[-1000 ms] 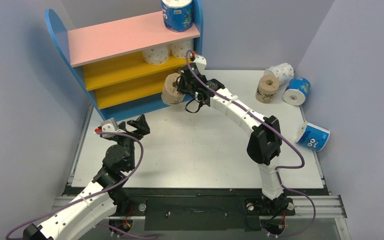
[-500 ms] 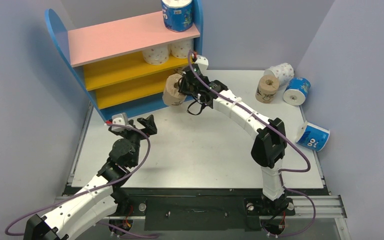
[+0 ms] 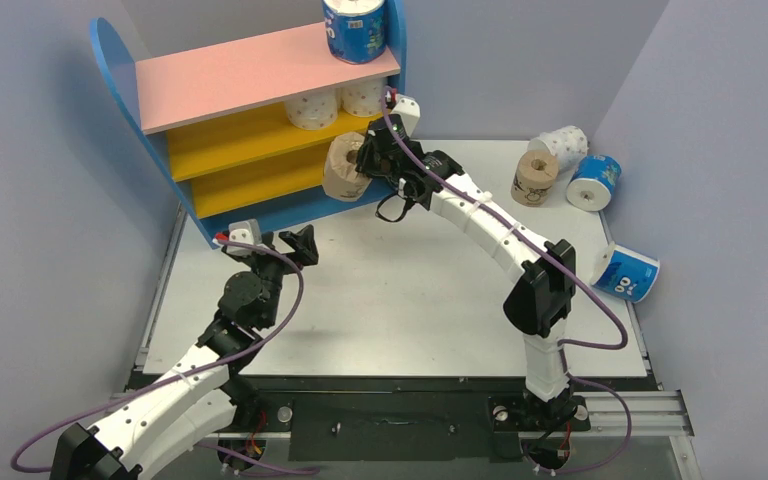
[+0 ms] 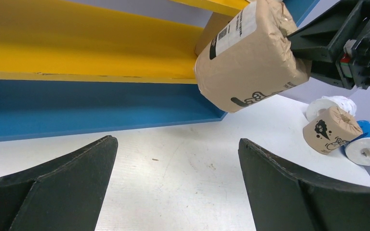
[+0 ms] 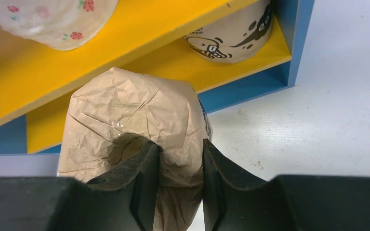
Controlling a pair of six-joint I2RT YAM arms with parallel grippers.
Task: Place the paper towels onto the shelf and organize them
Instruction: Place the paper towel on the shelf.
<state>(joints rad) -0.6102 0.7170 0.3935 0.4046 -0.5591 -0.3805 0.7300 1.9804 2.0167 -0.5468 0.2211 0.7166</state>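
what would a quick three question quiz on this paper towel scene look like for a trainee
1. True or false: the left gripper is shut on a roll.
2. Which does the right gripper hold? A blue-and-white roll; B tan paper towel roll; C white dotted roll.
3. How many loose rolls lie on the table, off the shelf?
Key: 1 false, it is open and empty; 2 B; 3 four.
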